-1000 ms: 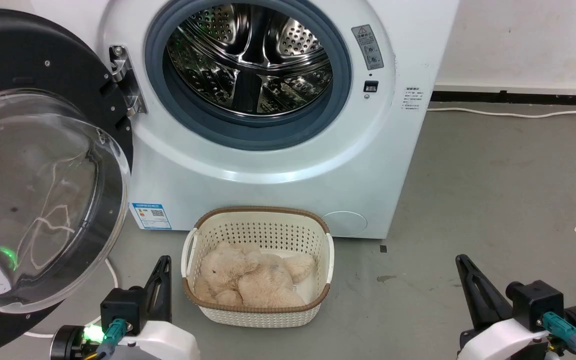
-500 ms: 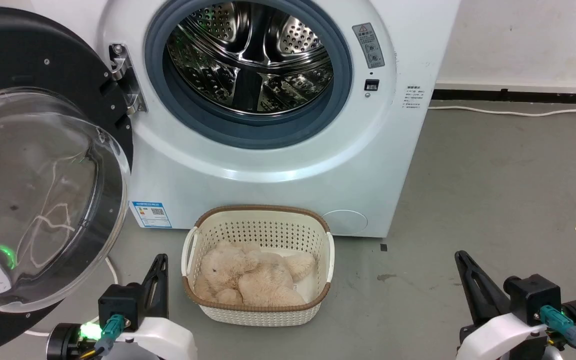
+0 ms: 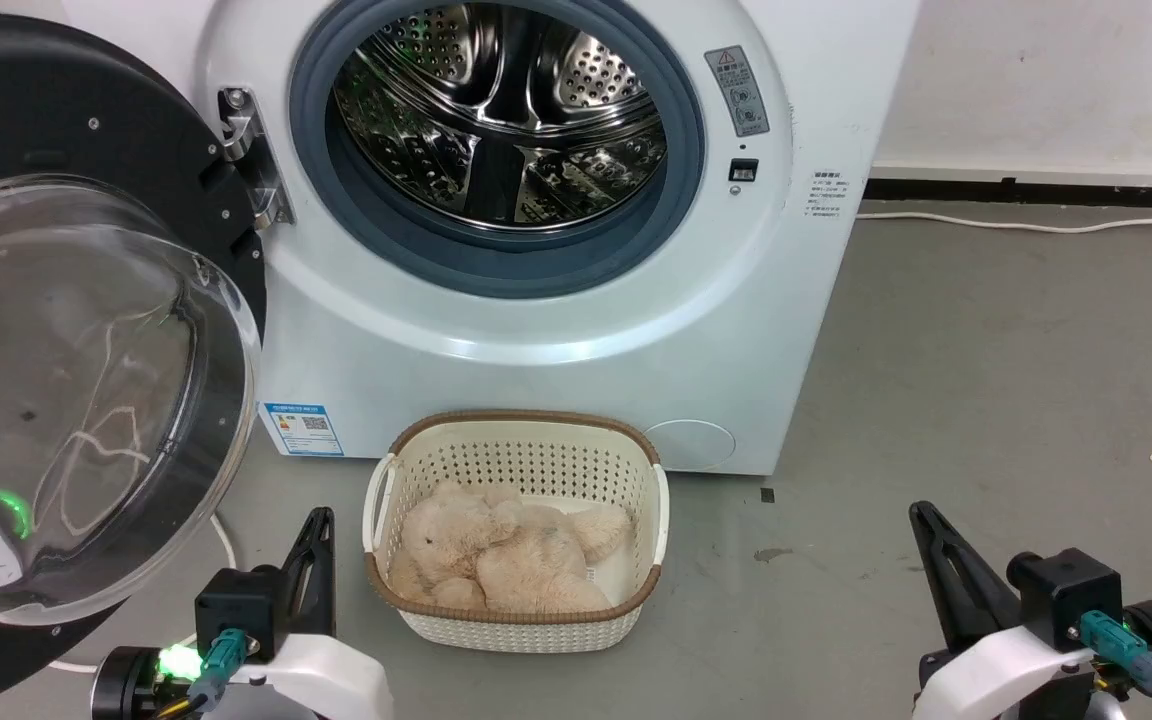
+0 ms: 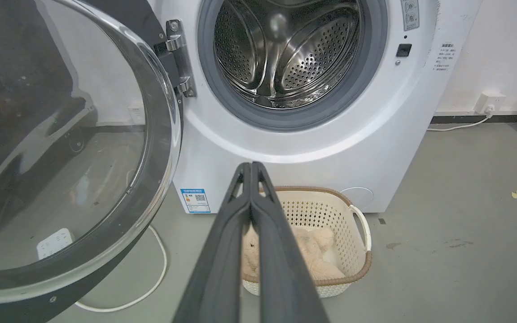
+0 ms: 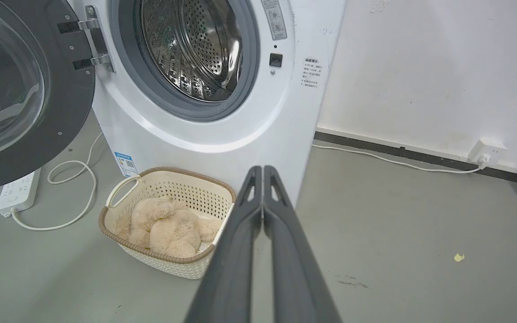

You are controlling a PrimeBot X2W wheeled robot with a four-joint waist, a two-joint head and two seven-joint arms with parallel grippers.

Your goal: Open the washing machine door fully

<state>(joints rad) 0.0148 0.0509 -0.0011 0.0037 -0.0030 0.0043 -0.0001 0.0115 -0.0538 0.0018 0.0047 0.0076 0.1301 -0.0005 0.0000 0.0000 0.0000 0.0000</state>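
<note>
Head view: washing machine door [image 3: 56, 110] stands swung wide to the left of the washing machine [image 3: 556, 340], hung on its metal hinge [image 3: 251, 160] — inner face w/ the bulging glass window [image 3: 66, 400] turned toward the camera, black rim running off the left edge. Round opening fully uncovered: steel drum [image 3: 501, 110] and grey gasket [image 3: 496, 270] both plain to see. Blue sticker [image 3: 303, 430] sits low on the machine front, just right of the door's edge.

Cream basket [image 3: 521, 625] sits on the grey floor [image 3: 986, 400] right in front of the machine, near its bottom edge, w/ a beige plush toy [image 3: 506, 560] lying inside.

At lower left, the left gripper [image 3: 321, 520] points up, btwn the door and the basket, touching neither as far as can be seen. Left wrist view shows its two fingers pressed together tip to tip, gripping nothing. At lower right, the right gripper [image 3: 921, 515] hangs over bare floor, well apart from basket and machine; right wrist view shows its fingers likewise clamped together, empty.

Right wrist view also has a white power strip [image 5: 18, 190] on the floor below the door, w/ a white cable [image 5: 79, 179] looping from it toward the machine — and a wall socket [image 5: 487, 150] at far right.
</note>
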